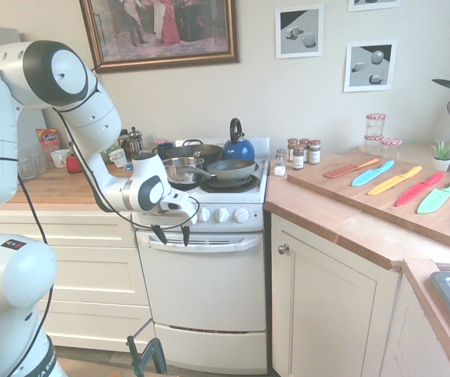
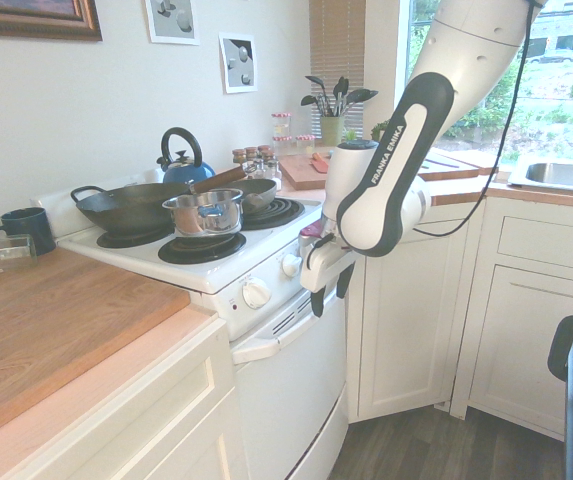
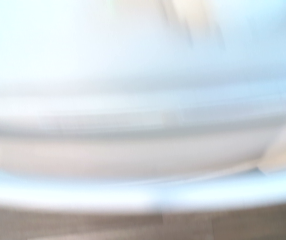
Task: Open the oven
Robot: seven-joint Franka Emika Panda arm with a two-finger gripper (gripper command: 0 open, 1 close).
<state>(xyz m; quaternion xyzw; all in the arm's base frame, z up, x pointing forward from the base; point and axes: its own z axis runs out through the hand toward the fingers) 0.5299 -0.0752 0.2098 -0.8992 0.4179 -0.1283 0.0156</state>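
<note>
The oven [image 1: 205,294] is a white cooker with its door closed, a row of white knobs [image 1: 221,214] and a wide curved handle [image 1: 209,245] under them. From the other side the oven door [image 2: 286,395] and the handle [image 2: 256,348] show at an angle. My gripper [image 1: 172,236] hangs open, fingers pointing down, just in front of the handle's left end and touching nothing. In the second exterior view the gripper [image 2: 332,290] sits close to the knob panel's edge. The wrist view is a blur of white oven front [image 3: 133,150].
A small steel pot [image 1: 179,169], dark pans and a blue kettle [image 1: 238,145] stand on the hob. Cream drawers [image 1: 75,271] flank the oven on the left, a cream cabinet door [image 1: 327,314] with a round knob on the right. A board [image 1: 397,192] of coloured knives lies on the counter.
</note>
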